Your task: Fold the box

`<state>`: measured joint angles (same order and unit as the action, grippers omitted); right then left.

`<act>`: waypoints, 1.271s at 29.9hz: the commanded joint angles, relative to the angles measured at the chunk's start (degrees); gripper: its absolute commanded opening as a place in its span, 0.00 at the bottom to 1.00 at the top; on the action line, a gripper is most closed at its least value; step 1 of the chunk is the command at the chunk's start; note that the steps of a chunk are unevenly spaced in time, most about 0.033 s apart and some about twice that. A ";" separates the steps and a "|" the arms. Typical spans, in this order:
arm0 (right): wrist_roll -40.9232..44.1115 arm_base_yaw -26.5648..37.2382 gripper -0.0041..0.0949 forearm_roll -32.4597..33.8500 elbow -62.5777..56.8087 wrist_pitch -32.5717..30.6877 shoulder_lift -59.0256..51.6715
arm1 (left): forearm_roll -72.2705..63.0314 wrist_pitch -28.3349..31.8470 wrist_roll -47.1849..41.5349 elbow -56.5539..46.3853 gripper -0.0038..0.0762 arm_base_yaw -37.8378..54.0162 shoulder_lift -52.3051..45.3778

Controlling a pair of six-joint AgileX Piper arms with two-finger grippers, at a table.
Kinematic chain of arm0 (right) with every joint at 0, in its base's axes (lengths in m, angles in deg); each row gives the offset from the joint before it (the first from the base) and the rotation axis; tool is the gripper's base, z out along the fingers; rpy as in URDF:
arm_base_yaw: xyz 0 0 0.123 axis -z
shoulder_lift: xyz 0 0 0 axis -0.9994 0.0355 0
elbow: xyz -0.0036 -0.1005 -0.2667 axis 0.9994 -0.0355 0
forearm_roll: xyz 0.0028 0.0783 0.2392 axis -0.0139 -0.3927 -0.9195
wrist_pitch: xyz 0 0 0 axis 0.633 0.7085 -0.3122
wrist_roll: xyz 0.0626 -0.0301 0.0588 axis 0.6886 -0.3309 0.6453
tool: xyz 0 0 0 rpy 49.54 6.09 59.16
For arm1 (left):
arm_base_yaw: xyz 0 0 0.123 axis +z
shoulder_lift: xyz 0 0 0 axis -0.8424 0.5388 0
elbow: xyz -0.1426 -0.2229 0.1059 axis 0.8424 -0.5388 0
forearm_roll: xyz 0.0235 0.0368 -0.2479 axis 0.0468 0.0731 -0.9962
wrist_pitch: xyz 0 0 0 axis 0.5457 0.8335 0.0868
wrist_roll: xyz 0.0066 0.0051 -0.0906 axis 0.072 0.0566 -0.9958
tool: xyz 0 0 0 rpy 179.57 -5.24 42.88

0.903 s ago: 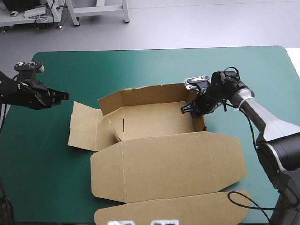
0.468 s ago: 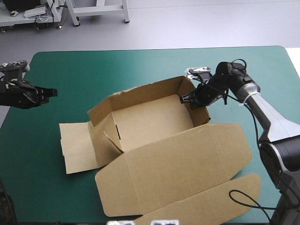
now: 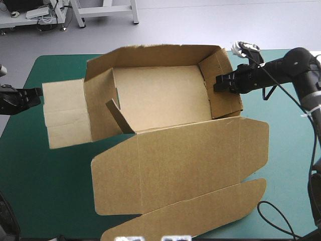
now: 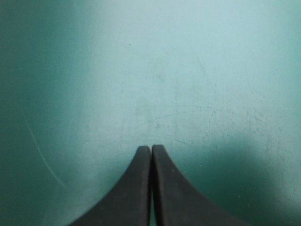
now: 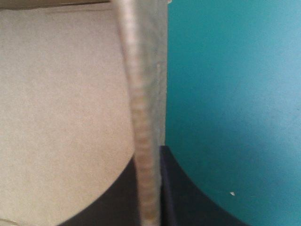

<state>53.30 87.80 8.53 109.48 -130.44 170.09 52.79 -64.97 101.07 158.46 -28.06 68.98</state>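
The box (image 3: 160, 95) fills the middle of the high view, an open tray of brown board. Its lid (image 3: 180, 165) spreads flat toward the bottom edge of the frame, with the tuck strip (image 3: 190, 213) at the lower centre. The far wall (image 3: 150, 55) stands up and, in the picture, crosses the far edge of the teal-green cover (image 3: 60, 63) at the upper middle. The right wall (image 3: 228, 103) stands too, at the upper right of the tray. A side flap (image 3: 62, 113) lies open at the middle left of the frame. A small inner flap (image 3: 119, 118) leans inward at the tray's lower left corner.

The right gripper (image 3: 219, 83) stretches in from the upper right and is clamped on the right wall near its upper edge. In the right wrist view the board's cut edge (image 5: 141, 117) runs straight between the black fingers (image 5: 188, 207). They are all but closed, with the sheet pinched between them. The brown face of the board lies to one side of that edge and the cover (image 5: 235, 94) to the other.

The left gripper (image 3: 36, 93) sits at the far left edge of the frame, its tip just beside the side flap's outer edge; I cannot tell whether they touch. In the left wrist view its fingers (image 4: 174, 207) are pressed together into one point, holding nothing, with the cover (image 4: 164, 70) ahead of them
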 commanded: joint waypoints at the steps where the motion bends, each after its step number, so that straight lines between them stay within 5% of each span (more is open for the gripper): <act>1: -2.15 2.97 0.02 -10.72 2.04 -1.33 -5.61 | -6.69 0.01 1.29 1.55 0.04 0.04 0.31; 7: -2.15 4.04 0.02 -11.22 2.96 -1.32 -8.98 | -28.27 -7.57 8.03 1.55 0.04 -0.06 3.94; 12: -1.47 4.04 0.02 -13.12 3.61 1.73 -9.43 | -39.72 -7.25 8.06 1.55 0.04 -2.29 3.71; 27: 0.13 3.82 0.03 -10.68 3.61 14.02 -9.18 | -45.54 -7.25 8.13 1.55 0.04 -13.77 -1.48; 38: 0.52 0.96 0.03 -8.12 3.50 14.89 -6.54 | -49.11 -7.25 9.86 1.55 0.04 -14.28 -7.07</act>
<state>52.83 89.95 4.52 111.06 -118.86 165.17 9.59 -68.54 110.27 158.41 -41.94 64.71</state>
